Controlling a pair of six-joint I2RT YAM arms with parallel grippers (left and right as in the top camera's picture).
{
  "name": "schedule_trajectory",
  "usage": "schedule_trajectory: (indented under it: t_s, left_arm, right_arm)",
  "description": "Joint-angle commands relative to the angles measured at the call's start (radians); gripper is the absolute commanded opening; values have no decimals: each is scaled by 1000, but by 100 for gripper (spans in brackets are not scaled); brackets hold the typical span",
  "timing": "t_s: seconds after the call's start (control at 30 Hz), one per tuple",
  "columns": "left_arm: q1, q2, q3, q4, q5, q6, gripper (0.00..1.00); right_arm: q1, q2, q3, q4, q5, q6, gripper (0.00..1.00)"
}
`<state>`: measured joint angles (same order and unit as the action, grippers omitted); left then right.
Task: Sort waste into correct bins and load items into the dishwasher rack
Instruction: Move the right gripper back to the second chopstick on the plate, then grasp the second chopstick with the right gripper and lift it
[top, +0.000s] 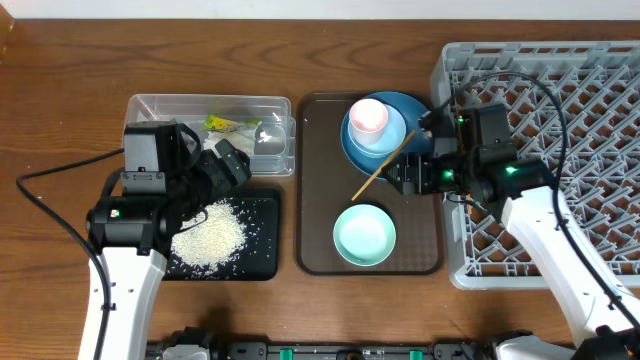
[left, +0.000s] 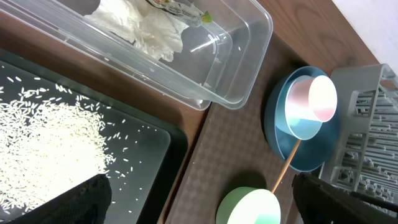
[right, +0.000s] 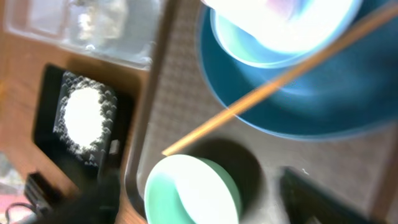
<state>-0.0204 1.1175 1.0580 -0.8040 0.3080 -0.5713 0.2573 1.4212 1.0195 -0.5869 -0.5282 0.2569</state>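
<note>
The clear tub (top: 150, 105) holds the white tissue (left: 146, 28) and the yellow-green wrapper (top: 228, 124). Rice grains (top: 208, 238) lie heaped on the black tray (top: 262, 262). The pink cup (top: 368, 116) sits in the pale-blue bowl (top: 392, 134) on the blue plate (top: 415, 110). Chopsticks (top: 380, 168) lean off the plate. The mint bowl (top: 364, 235) stands in front of them. My left gripper (left: 205, 208) is open and empty over the black tray's right edge. My right gripper (right: 205, 205) is open and empty above the blue plate's front right edge, beside the chopsticks (right: 280, 81).
The plate, bowls and chopsticks sit on a dark brown serving tray (top: 318, 200). The grey dishwasher rack (top: 590, 120) stands at the right with the right arm over its left part. Cables run over the rack and the table's left side.
</note>
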Motion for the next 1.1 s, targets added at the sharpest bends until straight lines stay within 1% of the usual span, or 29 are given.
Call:
schedule_trajectory:
  t_s: [0.0,0.07,0.1,0.17,0.27,0.43,0.53,0.63,0.67,0.77,0.87,1.07]
  left_arm:
    - [5,1,8,1,-6,14,96]
    - [5,1,8,1,-6,14,96]
    - [5,1,8,1,-6,14,96]
    - [5,1,8,1,-6,14,96]
    - [5,1,8,1,-6,14,96]
    - [5,1,8,1,-6,14,96]
    - [5,1,8,1,-6,14,96]
    - [5,1,8,1,-6,14,96]
    - [5,1,8,1,-6,14,96]
    - [5,1,8,1,-6,14,96]
    - [5,1,8,1,-6,14,96]
    - [5,1,8,1,-6,14,96]
  right_arm:
    - [48,4,14,30,-1,122,25]
    - [80,4,14,47,95,252,19]
    - [93,5,14,50,127,302,18]
    - [130,6,14,50,217,434,20]
    - [195,8,14,58,333,579,24]
    - [291,24,14,79,455,738,26]
    - [327,44,14,78,528,789,28]
    - [346,77,14,77,570,831,28]
    - [346,87,14,78,569,845,29]
    - [346,122,14,80,569,889,36]
    - [346,166,14,84,565,945,40]
    - [346,236,14,122,531,954,41]
